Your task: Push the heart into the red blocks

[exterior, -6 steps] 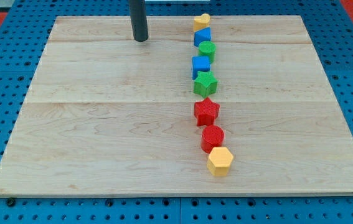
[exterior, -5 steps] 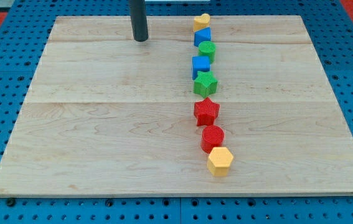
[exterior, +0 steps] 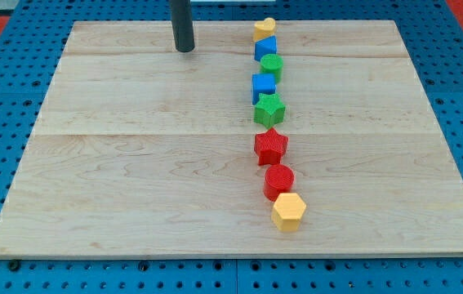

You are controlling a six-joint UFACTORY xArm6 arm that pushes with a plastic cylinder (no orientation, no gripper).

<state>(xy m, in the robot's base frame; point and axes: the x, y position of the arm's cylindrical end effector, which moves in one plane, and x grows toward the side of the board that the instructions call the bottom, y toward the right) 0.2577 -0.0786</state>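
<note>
Our tip (exterior: 184, 51) sits near the view's top, well left of the yellow heart (exterior: 264, 29) heading the block column; we carry no pincer. Below it, blue block (exterior: 265, 48), green cylinder (exterior: 272, 66), blue cube (exterior: 263, 86) and green star (exterior: 269, 109) stand before the red star (exterior: 270, 146) and red cylinder (exterior: 278, 180). A yellow hexagon (exterior: 288, 211) ends the line.

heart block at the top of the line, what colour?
Yellow. The heart sits at the view's top end of the row, seen in the camera view.

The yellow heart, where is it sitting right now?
The yellow heart sits at the view's top, heading the block column, touching the blue block below it; my tip is off to its left.
</note>
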